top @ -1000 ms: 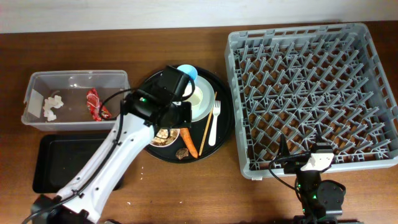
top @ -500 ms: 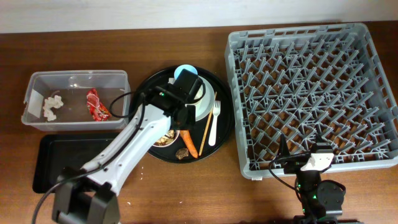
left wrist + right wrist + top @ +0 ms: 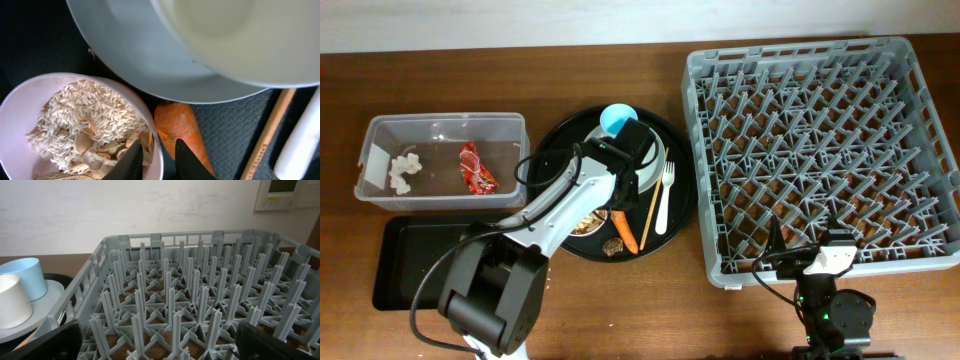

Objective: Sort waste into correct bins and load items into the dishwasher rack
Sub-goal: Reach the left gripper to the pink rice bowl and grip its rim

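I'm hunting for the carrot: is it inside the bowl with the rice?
No, the carrot lies on the round black tray beside the bowl, outside its rim.

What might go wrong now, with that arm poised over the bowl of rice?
The left arm's jaws stand slightly open astride the rim of the bowl; pinching one edge may tip it and spill rice onto the black tray. The carrot lies right beside that rim, by one finger, so it might get caught or shoved. The grey plate is close too; a lift might knock it.
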Controlling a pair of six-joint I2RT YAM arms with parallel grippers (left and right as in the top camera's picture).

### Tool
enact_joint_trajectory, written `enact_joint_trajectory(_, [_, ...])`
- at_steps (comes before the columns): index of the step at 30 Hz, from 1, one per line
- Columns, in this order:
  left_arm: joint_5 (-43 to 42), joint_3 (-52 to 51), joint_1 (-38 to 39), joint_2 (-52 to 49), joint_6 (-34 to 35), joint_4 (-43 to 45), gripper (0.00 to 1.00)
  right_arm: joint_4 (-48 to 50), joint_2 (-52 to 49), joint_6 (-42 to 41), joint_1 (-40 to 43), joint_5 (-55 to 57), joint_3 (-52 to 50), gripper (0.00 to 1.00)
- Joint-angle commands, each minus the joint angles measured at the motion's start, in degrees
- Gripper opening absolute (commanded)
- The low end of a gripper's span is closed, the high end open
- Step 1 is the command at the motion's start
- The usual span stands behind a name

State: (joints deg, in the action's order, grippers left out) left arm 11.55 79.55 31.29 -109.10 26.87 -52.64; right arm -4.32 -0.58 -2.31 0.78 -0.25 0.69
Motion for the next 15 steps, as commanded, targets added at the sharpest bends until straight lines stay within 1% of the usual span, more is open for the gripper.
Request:
enact_joint_trajectory(1, [1.81, -1.81, 0.07, -0.85, 0.74, 0.13, 0.22, -0.24, 0.39, 0.37, 0.42, 0.48, -0.37, 0.99])
enact_joint_trajectory(4, [2.16, -1.84, 0.04, -0.85, 0.74, 0.31, 0.22, -0.24, 0.39, 0.37, 0.42, 0.48, -0.37, 0.99])
enact_joint_trajectory(6, [4.81, -1.84, 0.04, -0.85, 0.74, 0.04, 0.22, -0.24, 0.39, 0.37, 0.42, 0.48, -0.37, 0.98])
enact_joint_trajectory(9, [5.38, -1.84, 0.04, -0.85, 0.74, -0.04, 0.22, -0.24, 0.39, 0.37, 0.42, 0.48, -0.37, 0.99])
enact_joint_trajectory(12, [10.43, -1.84, -0.07, -0.85, 0.74, -1.53, 0.22, -0.24, 0.39, 0.37, 0.42, 0.48, -0.37, 0.99])
enact_joint_trajectory(15, [10.8, -1.84, -1.4, -0.85, 0.74, -2.49, 0.22, -0.24, 0.39, 0.37, 0.42, 0.48, -0.37, 0.98])
